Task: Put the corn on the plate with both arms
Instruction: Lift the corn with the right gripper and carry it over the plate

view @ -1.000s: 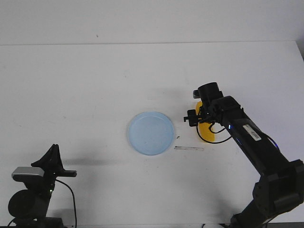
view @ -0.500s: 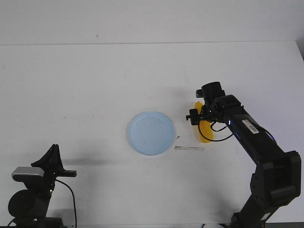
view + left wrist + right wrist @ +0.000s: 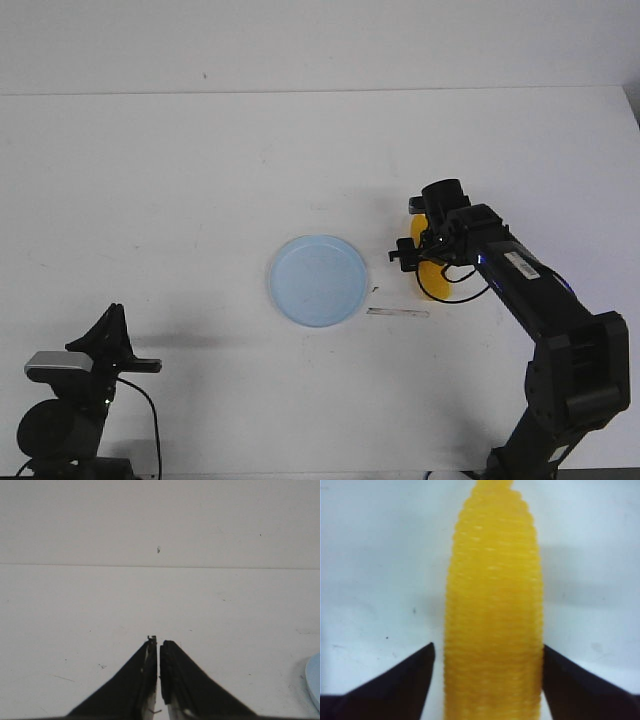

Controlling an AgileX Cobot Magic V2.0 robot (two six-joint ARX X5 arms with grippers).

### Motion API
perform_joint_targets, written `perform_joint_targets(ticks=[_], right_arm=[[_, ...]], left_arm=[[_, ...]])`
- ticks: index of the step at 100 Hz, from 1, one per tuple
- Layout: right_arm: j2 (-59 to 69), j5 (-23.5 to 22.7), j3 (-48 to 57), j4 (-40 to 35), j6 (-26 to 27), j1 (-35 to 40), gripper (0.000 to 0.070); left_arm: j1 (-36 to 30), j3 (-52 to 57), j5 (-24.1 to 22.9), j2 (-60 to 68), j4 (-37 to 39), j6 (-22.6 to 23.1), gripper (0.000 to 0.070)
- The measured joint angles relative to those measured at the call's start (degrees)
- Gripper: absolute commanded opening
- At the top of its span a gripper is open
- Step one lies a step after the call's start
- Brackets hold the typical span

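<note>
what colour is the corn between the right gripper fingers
Bright yellow ribbed corn cob, clearest in the right wrist view.

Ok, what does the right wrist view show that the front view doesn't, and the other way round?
Only the right wrist view shows the ribbed kernel texture of the bright yellow plastic corn cob and the right gripper with its black fingers spread either side of it, a sliver of gap on each side. Only the front view shows the round pale-blue plate left of the corn, empty, and the left gripper parked raised. Both show the corn on the white table.
</note>
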Motion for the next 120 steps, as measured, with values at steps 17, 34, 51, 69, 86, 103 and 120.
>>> perform_joint_targets(ticks=[17, 34, 51, 69, 86, 103, 120], right_arm=[[0.0, 0.0, 0.0, 0.0, -0.3, 0.0, 0.0341], [0.0, 0.0, 0.0, 0.0, -0.3, 0.0, 0.0341], [-0.4, -0.7, 0.0, -0.1, -0.3, 0.1, 0.0342], [-4.1, -6.4, 1.0, 1.0, -0.3, 2.3, 0.0342], [-5.0, -17.7, 1.4, 4.1, -0.3, 5.9, 0.0341], [-4.9, -26.2, 1.4, 8.6, 0.6, 9.6, 0.0342], [-3.8, -27.3, 1.4, 9.7, 2.6, 13.3, 0.0341]], left_arm=[[0.0, 0.0, 0.0, 0.0, 0.0, 0.0, 0.0002], [0.0, 0.0, 0.0, 0.0, 0.0, 0.0, 0.0002], [0.0, 0.0, 0.0, 0.0, 0.0, 0.0, 0.0002], [0.0, 0.0, 0.0, 0.0, 0.0, 0.0, 0.0002], [0.0, 0.0, 0.0, 0.0, 0.0, 0.0, 0.0002], [0.0, 0.0, 0.0, 0.0, 0.0, 0.0, 0.0002], [0.0, 0.0, 0.0, 0.0, 0.0, 0.0, 0.0002]])
